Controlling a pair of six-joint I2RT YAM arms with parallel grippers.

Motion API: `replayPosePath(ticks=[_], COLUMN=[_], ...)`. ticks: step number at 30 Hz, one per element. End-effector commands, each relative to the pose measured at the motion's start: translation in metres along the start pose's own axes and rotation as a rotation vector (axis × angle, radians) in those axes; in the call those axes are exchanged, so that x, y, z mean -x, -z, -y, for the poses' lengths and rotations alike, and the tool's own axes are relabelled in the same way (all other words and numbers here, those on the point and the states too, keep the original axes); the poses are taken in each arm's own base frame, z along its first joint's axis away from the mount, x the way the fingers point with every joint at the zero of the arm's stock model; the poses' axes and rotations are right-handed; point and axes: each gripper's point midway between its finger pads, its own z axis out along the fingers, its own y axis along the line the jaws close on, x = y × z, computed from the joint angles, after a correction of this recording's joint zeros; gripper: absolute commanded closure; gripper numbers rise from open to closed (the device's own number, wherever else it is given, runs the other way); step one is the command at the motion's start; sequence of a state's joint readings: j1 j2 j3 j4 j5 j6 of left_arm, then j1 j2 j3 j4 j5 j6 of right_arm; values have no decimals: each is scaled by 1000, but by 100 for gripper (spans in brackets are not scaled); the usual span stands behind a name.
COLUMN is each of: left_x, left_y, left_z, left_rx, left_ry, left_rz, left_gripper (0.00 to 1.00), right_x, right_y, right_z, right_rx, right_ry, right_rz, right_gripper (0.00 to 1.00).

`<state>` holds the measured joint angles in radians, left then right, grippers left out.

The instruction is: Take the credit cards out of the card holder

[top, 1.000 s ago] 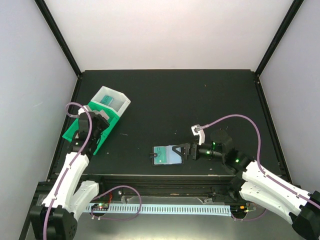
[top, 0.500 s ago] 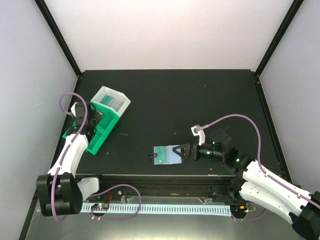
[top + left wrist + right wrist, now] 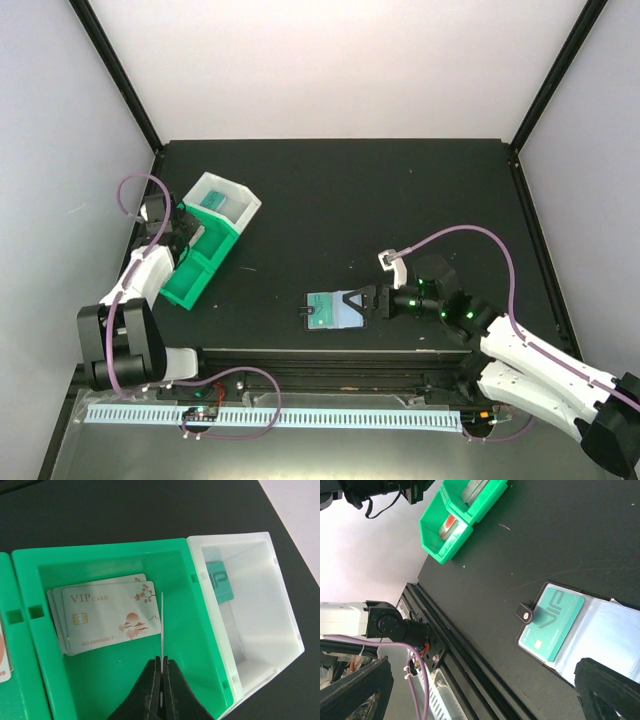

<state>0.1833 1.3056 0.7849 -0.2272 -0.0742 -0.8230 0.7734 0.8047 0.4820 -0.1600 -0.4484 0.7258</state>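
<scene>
The card holder [image 3: 335, 311] lies open on the black table near the front edge, pale clear pockets up. A teal credit card [image 3: 552, 622] sits in its left pocket beside the black snap tab [image 3: 525, 614]. My right gripper [image 3: 362, 301] hovers at the holder's right side, open, its fingers [image 3: 610, 685] spread wide with nothing between them. My left gripper [image 3: 162, 667] is shut on a thin credit card [image 3: 162, 625] seen edge-on, held over the green bin [image 3: 100, 552]. White VIP cards [image 3: 107, 617] lie in that bin.
A white bin [image 3: 280, 605] joined to the green one holds another teal card [image 3: 220, 580]. A second green compartment at the left holds a card with a red mark [image 3: 2, 655]. The bins [image 3: 195, 280] stand at the table's left edge. The front rail [image 3: 450, 645] runs close to the holder.
The left arm has folded back toward the table's left edge while its gripper stays over the green bin. The right arm has stayed at the holder.
</scene>
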Motion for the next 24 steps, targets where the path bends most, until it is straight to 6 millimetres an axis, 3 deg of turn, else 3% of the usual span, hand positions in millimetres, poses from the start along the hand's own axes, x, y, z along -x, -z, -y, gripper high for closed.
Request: replayPosePath(ticks=[1, 13, 24], left_x=[19, 15, 19], left_y=[-7, -35, -41], left_z=[19, 7, -6], left_rx=[-57, -52, -13], left_ry=[0, -3, -5], left_rz=[16, -34, -35], left_gripper=[98, 99, 99], right_x=[10, 14, 16], right_y=[1, 0, -4], right_z=[-9, -7, -5], right_rx=[13, -2, -25], right_ry=[25, 18, 30], right_rz=[19, 36, 15], right_gripper=[0, 0, 0])
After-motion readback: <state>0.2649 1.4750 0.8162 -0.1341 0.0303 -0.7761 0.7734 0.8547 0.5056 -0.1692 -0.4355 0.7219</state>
